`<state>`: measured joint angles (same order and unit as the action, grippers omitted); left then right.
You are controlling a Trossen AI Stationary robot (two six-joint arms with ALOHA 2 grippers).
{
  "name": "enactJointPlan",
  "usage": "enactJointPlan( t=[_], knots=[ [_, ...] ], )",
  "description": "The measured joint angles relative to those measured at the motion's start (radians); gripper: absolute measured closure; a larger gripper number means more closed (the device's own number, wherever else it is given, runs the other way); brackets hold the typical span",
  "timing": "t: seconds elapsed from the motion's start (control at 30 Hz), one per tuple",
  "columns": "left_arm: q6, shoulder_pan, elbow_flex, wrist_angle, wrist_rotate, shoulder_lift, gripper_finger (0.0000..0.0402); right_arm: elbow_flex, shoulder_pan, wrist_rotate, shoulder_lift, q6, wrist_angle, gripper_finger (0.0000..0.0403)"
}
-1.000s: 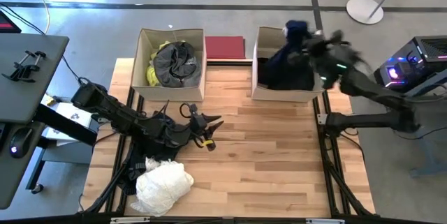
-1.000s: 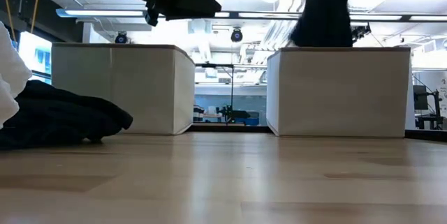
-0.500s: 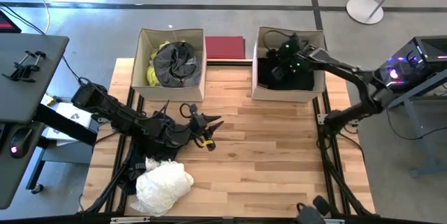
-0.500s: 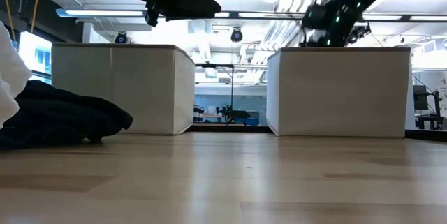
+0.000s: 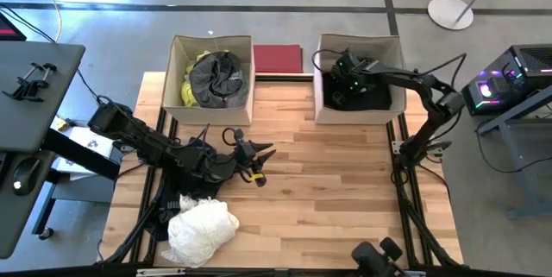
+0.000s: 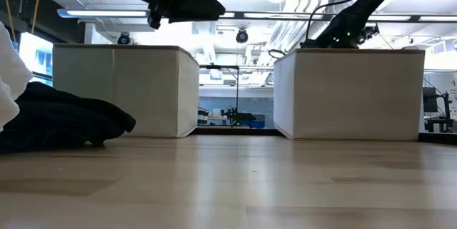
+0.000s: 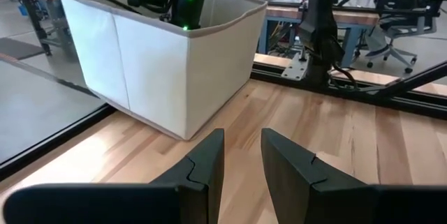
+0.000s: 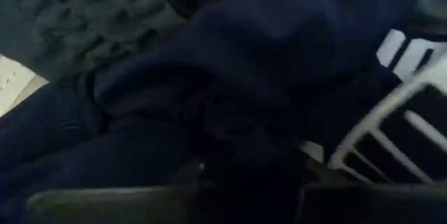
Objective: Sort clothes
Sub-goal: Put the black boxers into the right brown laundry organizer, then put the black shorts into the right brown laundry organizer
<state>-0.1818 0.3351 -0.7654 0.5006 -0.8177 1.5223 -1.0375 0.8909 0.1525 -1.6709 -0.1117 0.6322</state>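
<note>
The clothes are found in three spots: a grey piece (image 5: 214, 77) w/ a neon yellow one (image 5: 187, 92) in the left box (image 5: 176, 70), dark navy items (image 5: 362, 97) in the right box (image 5: 319, 109), and a white bundle (image 5: 203, 225) plus a black heap (image 6: 64, 120) loose on the surface (image 5: 328, 191) near the left arm. The right gripper (image 5: 343, 66) is sunk into the right box, pressed close over navy fabric (image 8: 230, 63); its jaws are a little apart, but whether they are opening and letting go of cloth cannot be told. The left gripper (image 7: 241, 165) is held well above the surface, pointed at the right box, jaws a little apart w/ nothing between them. All the clothes are judged soft, light and floppy: no fixed shape, likely to drape, trail and snag on a box rim. A raised fold or bunched ridge is prob. the best place to pinch, esp. on the white bundle, whose crumpled top offers plenty of ridges; a flat edge would likely slip. The black heap lies partly under the left arm, so its folds are hard to judge.
</note>
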Motion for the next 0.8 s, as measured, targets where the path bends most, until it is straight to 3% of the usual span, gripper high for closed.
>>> enactJointPlan(
  t=[0.2, 0.33, 0.6, 0.8],
  knots=[
    [0.0, 0.0, 0.0, -0.007, 0.0, 0.0, 0.0316, -0.046, 0.001, 0.012, 0.099, -0.001, 0.047, 0.0249],
    [0.0, 0.0, 0.0, -0.008, 0.0, 0.0, 0.0316, -0.078, 0.0, 0.011, 0.223, 0.018, 0.047, 0.0213],
    [-0.001, -0.001, 0.0, -0.01, 0.0, 0.0, 0.0316, -0.07, -0.031, -0.053, 0.494, 0.063, 0.05, 0.0206],
    [0.0, 0.0, 0.0, -0.016, 0.0, 0.0, 0.0316, 0.088, -0.225, -0.076, 0.74, 0.078, -0.117, 0.0206]
  ],
)
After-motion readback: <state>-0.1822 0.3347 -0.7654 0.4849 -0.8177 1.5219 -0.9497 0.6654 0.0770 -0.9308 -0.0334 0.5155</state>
